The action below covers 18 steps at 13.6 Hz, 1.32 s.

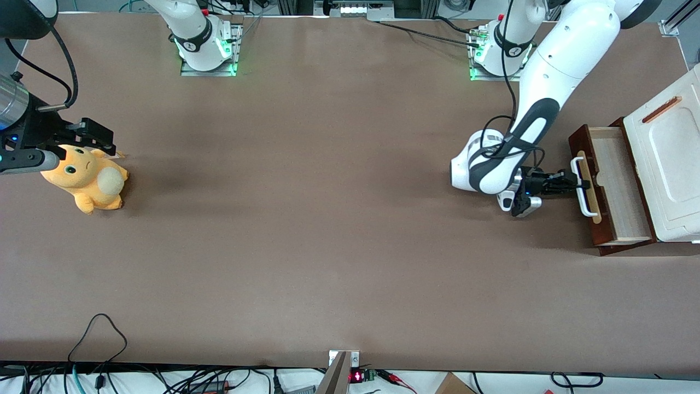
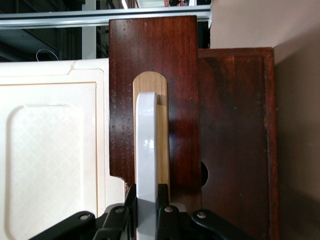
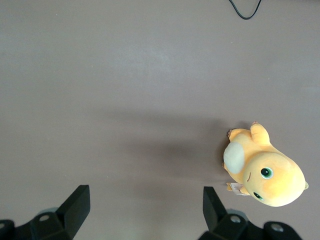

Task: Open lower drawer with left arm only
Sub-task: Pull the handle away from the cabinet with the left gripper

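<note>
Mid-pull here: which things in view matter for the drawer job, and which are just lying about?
Job:
- lower drawer, pulled partway out
- its white handle
- left arm's claw, shut on the handle

Lying about:
- yellow plush toy, toward the parked arm's end
- white cabinet panel above the drawer

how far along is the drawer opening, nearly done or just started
Well along. The lower drawer already stands pulled out of the white cabinet, its pale wood interior showing. In hand: the left arm's gripper is shut on the white loop handle. Left: perhaps a little more pull, then letting go and backing off.
</note>
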Motion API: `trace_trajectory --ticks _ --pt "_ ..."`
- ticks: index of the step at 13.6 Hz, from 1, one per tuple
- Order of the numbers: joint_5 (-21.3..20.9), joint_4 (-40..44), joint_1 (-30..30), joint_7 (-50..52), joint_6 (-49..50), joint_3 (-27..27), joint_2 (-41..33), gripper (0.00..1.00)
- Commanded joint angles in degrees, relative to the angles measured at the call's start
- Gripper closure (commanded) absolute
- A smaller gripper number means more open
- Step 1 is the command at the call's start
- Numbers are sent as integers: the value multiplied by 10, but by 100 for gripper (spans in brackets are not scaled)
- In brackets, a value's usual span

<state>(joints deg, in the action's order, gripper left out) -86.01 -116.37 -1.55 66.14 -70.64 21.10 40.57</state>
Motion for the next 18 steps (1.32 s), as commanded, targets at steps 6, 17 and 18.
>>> trace_trajectory --ticks 6,17,18 --pt "-3 17 -6 21 5 7 7 0" --pt "262 138 1 -148 -120 39 -117 0" --pt "303 155 3 -188 -133 34 -137 0"
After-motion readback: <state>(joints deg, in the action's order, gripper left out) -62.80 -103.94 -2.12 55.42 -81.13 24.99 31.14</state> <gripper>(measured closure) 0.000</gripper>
